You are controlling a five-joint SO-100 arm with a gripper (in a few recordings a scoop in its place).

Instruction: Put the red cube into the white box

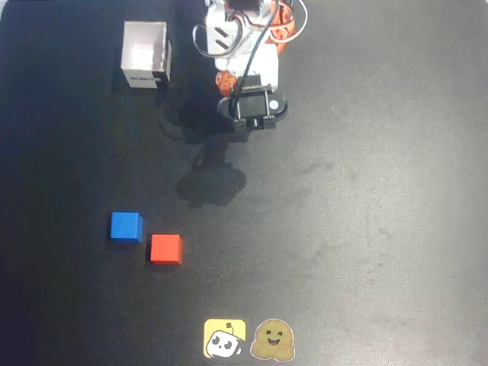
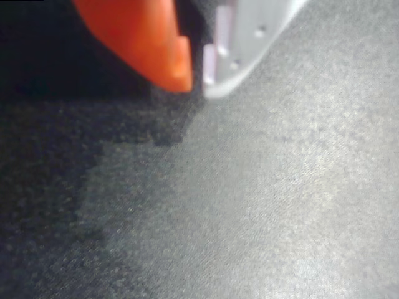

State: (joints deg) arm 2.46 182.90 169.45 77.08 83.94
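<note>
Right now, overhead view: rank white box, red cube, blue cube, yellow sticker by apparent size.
1. White box, clearly largest.
2. Yellow sticker, a bit bigger than either cube.
3. Red cube and blue cube look alike; not ranking them.

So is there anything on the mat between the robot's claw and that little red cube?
No. In the overhead view, only bare black mat and the arm's shadow lie between the gripper and the red cube. The blue cube sits off to the left.
</note>
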